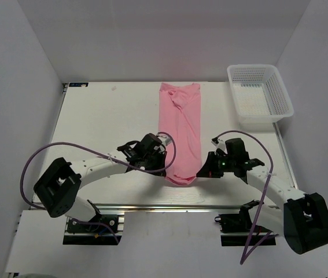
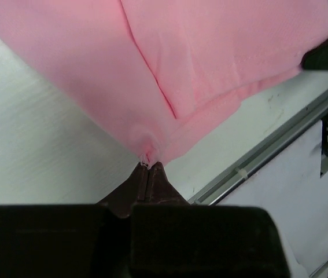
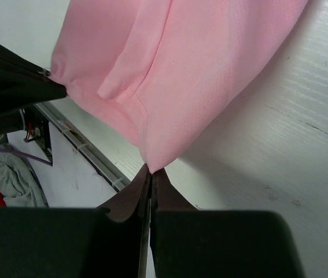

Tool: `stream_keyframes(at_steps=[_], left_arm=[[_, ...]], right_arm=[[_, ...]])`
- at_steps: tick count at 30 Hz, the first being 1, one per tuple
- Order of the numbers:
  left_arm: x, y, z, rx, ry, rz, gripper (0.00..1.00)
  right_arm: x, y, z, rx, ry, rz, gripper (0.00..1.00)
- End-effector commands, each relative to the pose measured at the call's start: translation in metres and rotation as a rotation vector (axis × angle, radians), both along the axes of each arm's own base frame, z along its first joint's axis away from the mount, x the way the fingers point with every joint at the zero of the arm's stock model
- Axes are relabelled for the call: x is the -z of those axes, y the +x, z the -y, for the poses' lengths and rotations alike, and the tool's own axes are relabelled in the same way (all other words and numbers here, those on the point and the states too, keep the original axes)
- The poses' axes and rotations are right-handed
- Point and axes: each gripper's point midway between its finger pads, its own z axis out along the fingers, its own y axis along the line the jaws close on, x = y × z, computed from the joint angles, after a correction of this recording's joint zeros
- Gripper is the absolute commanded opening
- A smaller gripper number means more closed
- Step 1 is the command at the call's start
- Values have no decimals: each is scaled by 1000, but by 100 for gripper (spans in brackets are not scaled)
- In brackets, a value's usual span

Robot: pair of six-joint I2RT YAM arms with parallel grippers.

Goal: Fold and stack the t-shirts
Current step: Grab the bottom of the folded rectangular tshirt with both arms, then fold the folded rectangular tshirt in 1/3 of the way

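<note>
1. The left hand (image 2: pixel 147 165) is closed to a pinch on the near left corner of the shirt (image 1: pixel 181 124). Only a small tuck of cloth is held, at the very fingertips.
2. The right hand (image 3: pixel 150 169) is likewise closed on the near right corner, again by a thin edge.
3. Between the two hands the near hem is seen raised off the table (image 1: pixel 106 116). The rest of the shirt lies as a long narrow strip running up the middle of the table, and its far end is slightly rumpled.
4. A basket (image 1: pixel 262 119) stands at the far right corner, well apart from the shirt.
5. Because so little cloth is gripped, it is judged that a corner could be pulled free if the hem were carried quickly or the hands drawn apart. The fold would then land skewed.
6. If the hem were kept too low during the carry, the thin layers could be dragged and bunched rather than folded.
</note>
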Motion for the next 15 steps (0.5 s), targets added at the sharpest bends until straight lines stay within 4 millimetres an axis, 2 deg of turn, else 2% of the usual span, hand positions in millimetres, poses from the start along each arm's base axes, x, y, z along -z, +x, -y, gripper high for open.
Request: stream_keyframes(at_steps=[1, 4, 5, 6, 7, 8, 10, 11, 12, 13, 15], left_arm=[[-22, 32, 6, -71, 8, 70, 0], [-32, 68, -2, -202, 102, 129, 0], [-35, 78, -4, -226, 111, 137, 0], [-45, 89, 3, -237, 90, 153, 0], [-39, 97, 4, -247, 103, 143, 0], [-49, 111, 7, -265, 83, 148, 0], [-36, 123, 2, -288, 130, 108, 0], [-46, 140, 1, -319, 117, 119, 0], [-46, 148, -1, -332, 121, 115, 0], [-47, 155, -4, -347, 124, 112, 0], [-52, 173, -6, -369, 97, 106, 0]], right_arm=[[-10, 16, -4, -5, -2, 8, 0], [-24, 57, 2, 125, -50, 35, 0], [-35, 71, 0, 144, -36, 71, 0], [-40, 78, -1, 163, -30, 76, 0], [-42, 89, 5, 202, -52, 98, 0], [-62, 104, 3, 214, -39, 150, 0], [-63, 115, 7, 225, -57, 156, 0], [-81, 128, 5, 230, -46, 199, 0], [-72, 132, 7, 235, -57, 169, 0], [-81, 140, 6, 236, -47, 189, 0], [-76, 151, 8, 243, -53, 161, 0]])
